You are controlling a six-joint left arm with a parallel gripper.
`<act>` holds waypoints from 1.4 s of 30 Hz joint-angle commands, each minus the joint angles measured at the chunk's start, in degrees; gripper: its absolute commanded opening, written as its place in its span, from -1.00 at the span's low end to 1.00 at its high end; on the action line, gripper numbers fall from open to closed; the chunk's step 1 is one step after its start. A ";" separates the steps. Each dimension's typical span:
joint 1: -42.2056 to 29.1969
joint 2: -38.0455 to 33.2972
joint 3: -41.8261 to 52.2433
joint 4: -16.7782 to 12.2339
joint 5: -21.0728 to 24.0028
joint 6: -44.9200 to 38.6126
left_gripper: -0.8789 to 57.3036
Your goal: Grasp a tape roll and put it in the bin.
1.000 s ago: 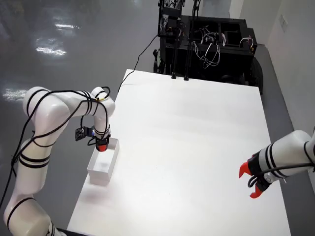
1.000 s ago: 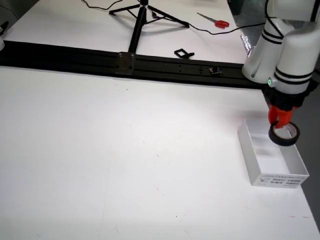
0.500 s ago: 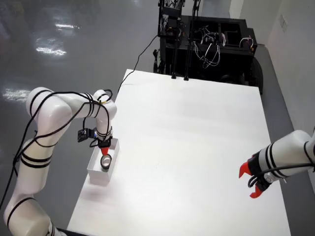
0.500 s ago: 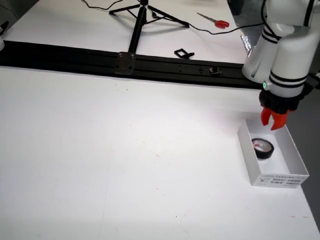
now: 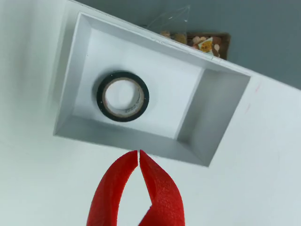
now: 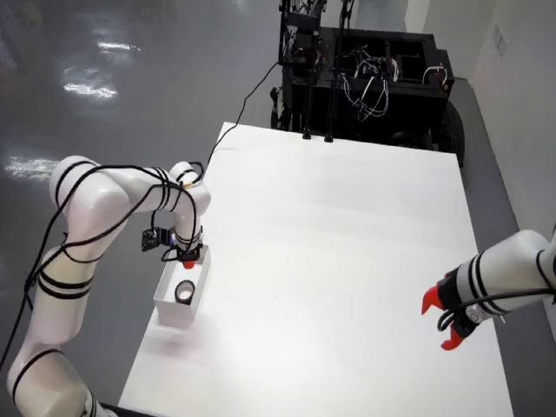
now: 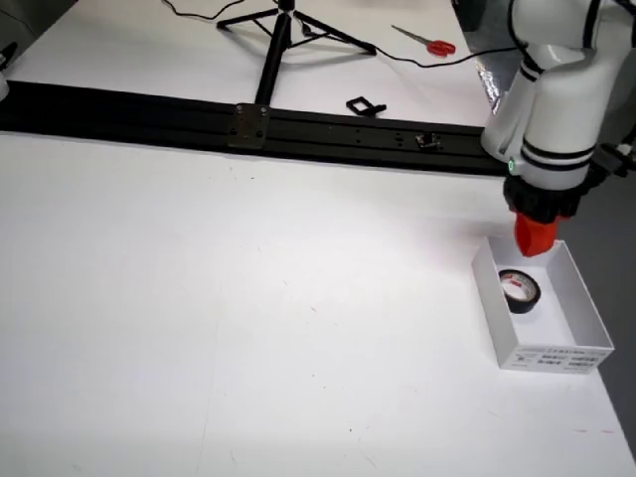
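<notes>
All the views show the tool (image 5: 139, 153) pinched closed and empty above the bin (image 5: 214, 110); the tape roll (image 5: 122, 96), released earlier, lies inside.

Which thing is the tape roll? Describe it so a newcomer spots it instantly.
Start at the big white table and find the small open white bin near its edge, just below the working arm's red gripper. The tape roll lies flat inside it: a black ring with a pale core, the only dark object in the bin.
</notes>
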 commanded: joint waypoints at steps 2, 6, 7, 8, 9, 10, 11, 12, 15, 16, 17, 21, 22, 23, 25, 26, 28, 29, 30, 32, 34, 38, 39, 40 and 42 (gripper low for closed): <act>-14.42 -13.86 -0.26 3.76 4.20 0.99 -0.99; -20.66 -18.70 -0.26 3.58 5.51 0.99 -0.99; -22.24 -19.31 -0.26 3.50 6.04 0.99 -0.99; -23.91 -19.75 -0.26 3.41 6.48 0.99 -0.99; -25.31 -19.93 -0.26 3.41 7.01 0.99 -0.99; -26.98 -20.02 -0.26 3.32 7.36 0.99 -0.99; -28.57 -20.02 -0.26 3.32 7.54 0.99 -0.99; -30.15 -20.02 -0.26 3.23 7.62 0.99 -0.99; -34.81 -20.02 -0.26 2.88 7.71 0.99 -0.99; -36.56 -20.28 -0.35 2.70 7.71 0.99 -0.99; -38.15 -20.46 -0.35 2.62 7.71 0.99 -0.99; -43.86 -22.30 -0.35 2.44 7.71 0.99 -0.99; -45.09 -22.83 -0.35 2.35 7.71 1.08 -0.99; -46.23 -23.44 -0.35 2.35 7.71 1.16 -0.99; -48.60 -24.68 -0.35 2.35 7.71 1.96 -0.99; -49.57 -25.29 -0.35 2.35 7.71 2.48 -0.99; -51.50 -26.61 -0.35 2.26 7.71 3.89 -0.99; -52.30 -27.22 -0.35 2.18 7.62 4.42 -0.99; -52.91 -27.93 -0.35 2.00 7.54 5.30 -0.98; -54.05 -29.16 -0.35 1.39 7.36 7.41 -0.98; -54.58 -30.30 -0.35 -0.72 7.18 10.83 -0.98; -54.23 -31.88 -0.35 -6.79 5.95 18.13 -0.98; -53.88 -32.32 -0.35 -8.72 5.51 20.41 -0.98; -53.61 -32.59 -0.35 -10.13 5.43 21.99 -0.98; -53.17 -33.02 -0.35 -12.33 5.69 24.63 -0.98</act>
